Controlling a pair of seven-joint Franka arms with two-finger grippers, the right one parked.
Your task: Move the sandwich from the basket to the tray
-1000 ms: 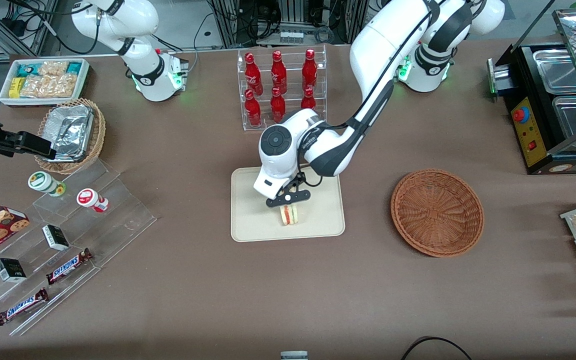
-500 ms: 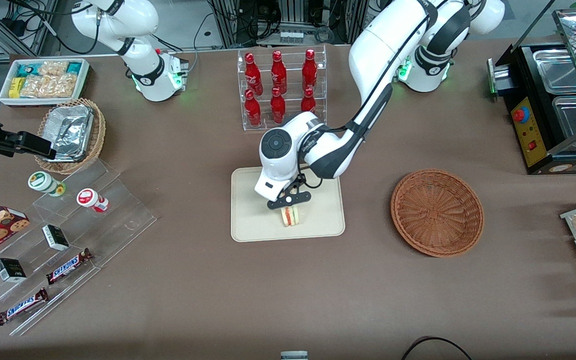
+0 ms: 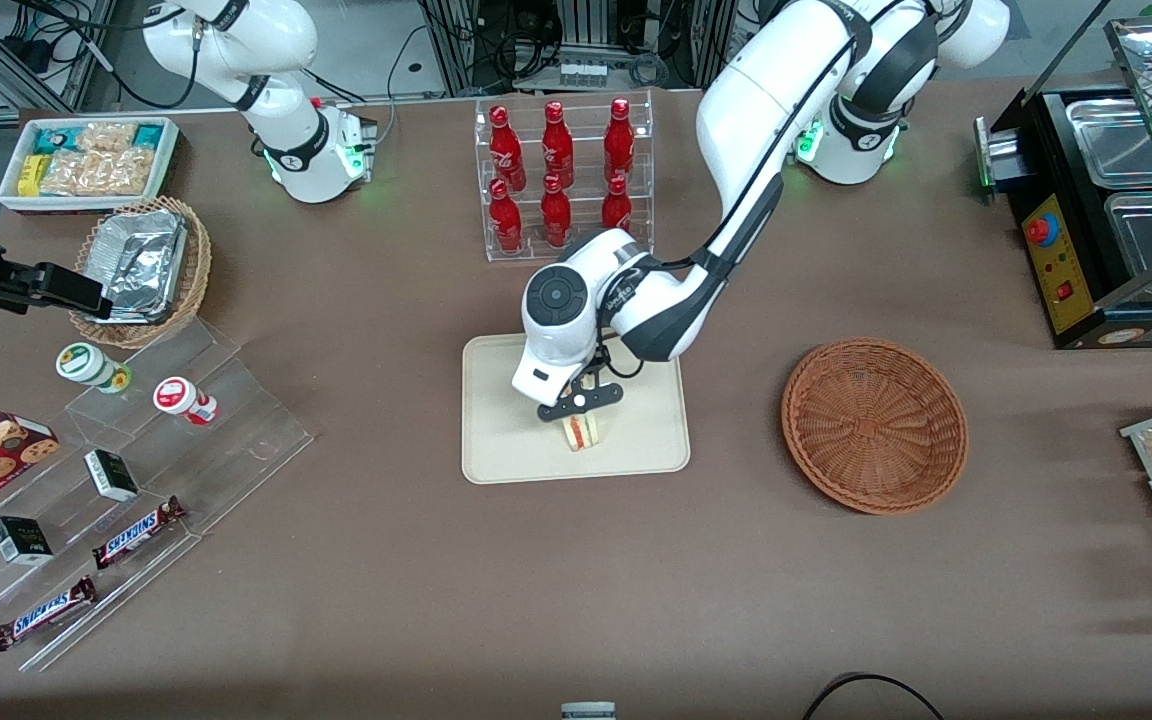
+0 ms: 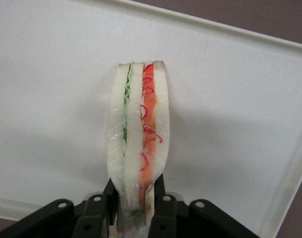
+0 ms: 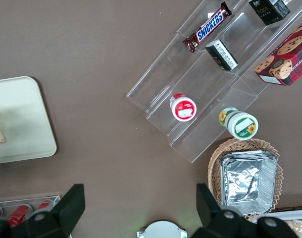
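The sandwich (image 3: 581, 432) is a wedge of pale bread with red and green filling. It stands on edge on the cream tray (image 3: 501, 440), near the tray's middle. My left gripper (image 3: 579, 412) is directly above it, shut on the sandwich. In the left wrist view the two black fingers (image 4: 111, 198) press the clear wrap on both sides of the sandwich (image 4: 138, 134), with the tray (image 4: 230, 99) under it. The reddish-brown basket (image 3: 874, 425) sits beside the tray toward the working arm's end, with nothing in it.
A clear rack of red bottles (image 3: 561, 175) stands farther from the front camera than the tray. Toward the parked arm's end are acrylic steps with snacks (image 3: 126, 450) and a tan foil-lined basket (image 3: 141, 270). A black food warmer (image 3: 1106, 210) stands at the working arm's end.
The arm's wrist has shifted very slightly over the tray. The sandwich stays in the fingers at almost the same spot on the tray.
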